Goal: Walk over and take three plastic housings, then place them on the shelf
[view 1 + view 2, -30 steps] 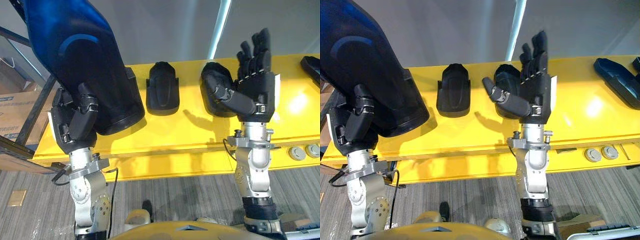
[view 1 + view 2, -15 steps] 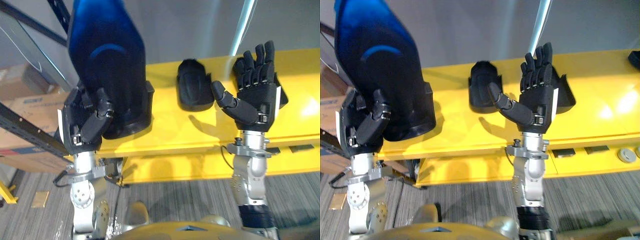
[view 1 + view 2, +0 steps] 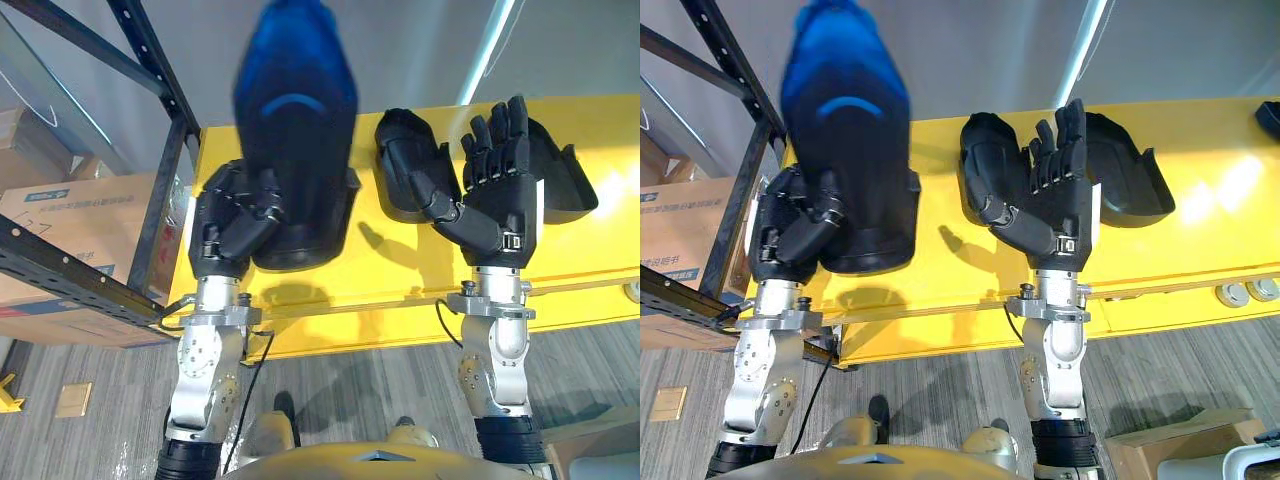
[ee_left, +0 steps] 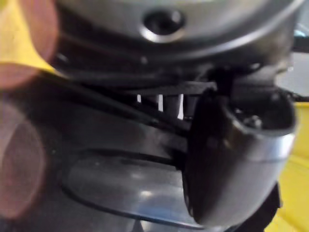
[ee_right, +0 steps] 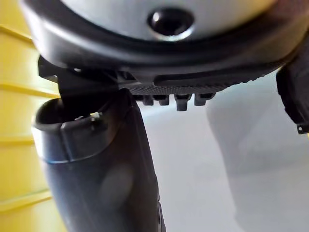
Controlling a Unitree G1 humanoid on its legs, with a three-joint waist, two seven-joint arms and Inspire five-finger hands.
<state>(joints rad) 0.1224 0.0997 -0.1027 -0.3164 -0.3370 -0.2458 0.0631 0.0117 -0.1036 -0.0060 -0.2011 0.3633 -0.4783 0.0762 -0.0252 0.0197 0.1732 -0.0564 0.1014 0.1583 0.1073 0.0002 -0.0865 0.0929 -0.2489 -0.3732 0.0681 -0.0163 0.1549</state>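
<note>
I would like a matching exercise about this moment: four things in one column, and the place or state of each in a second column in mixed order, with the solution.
Column one:
1. left hand
2. right hand
3. cardboard box
4. yellow table

Column two:
A. open, fingers straight, holding nothing
B. bears two dark housings
C. curled round a blue-black housing, held upright
D. on the robot's left, past the black shelf frame

Pairs: 1-C, 2-A, 3-D, 4-B.
</note>
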